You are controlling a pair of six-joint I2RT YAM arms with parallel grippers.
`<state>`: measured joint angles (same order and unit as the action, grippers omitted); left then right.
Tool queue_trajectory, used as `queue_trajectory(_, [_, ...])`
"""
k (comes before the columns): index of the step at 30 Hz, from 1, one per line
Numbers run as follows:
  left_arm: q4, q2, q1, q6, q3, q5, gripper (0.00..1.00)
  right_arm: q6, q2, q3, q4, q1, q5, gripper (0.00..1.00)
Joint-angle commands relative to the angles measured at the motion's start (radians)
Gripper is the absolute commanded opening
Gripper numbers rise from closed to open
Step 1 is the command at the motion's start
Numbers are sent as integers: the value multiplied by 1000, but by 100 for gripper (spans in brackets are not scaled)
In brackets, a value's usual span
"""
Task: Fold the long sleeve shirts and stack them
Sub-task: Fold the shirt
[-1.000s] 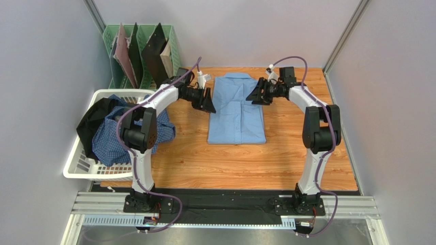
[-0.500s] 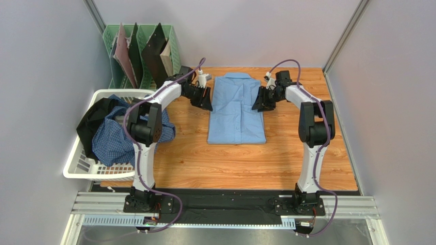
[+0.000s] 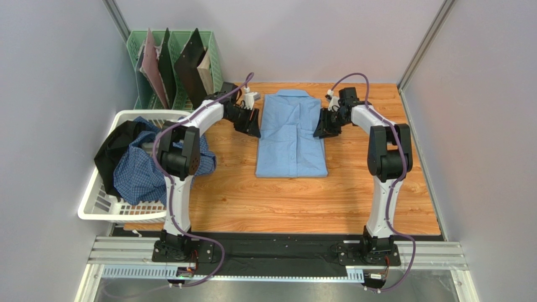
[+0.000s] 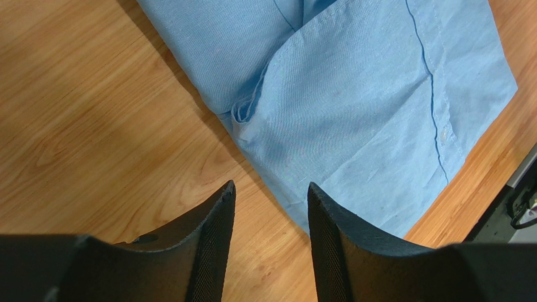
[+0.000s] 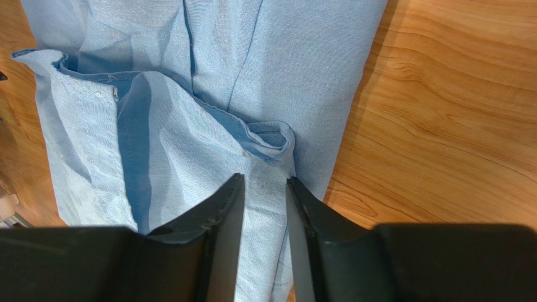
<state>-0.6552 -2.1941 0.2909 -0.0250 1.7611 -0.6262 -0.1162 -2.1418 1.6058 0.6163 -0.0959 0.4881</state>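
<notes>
The light blue shirt lies folded flat on the wooden table, collar at the far end. My left gripper is at its left edge, low over the table. In the left wrist view the left gripper is open, its gap over bare wood and the shirt's edge. My right gripper is at the shirt's right edge. In the right wrist view the right gripper is open by a narrow gap over a fold of the shirt. The blue-and-white checked shirt lies bunched in the basket.
A white laundry basket stands at the left edge, with a black garment draped over its side. A green rack with folders stands at the back left. Grey walls close in both sides.
Both grippers have come down and slightly outward to the shirt's side edges. The right wrist dropped lower toward the table. The shirt has not moved.
</notes>
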Motion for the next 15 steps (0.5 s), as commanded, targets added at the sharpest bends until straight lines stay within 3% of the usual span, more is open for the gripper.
queue_trajectory(1, [6,-9,-9,-15,43,-6,53,9,-15,40,0,-7,10,33])
queue_trajectory(15, [2,-6,-15,-13,46,-12,53,36,8,42,11,-8,-57,37])
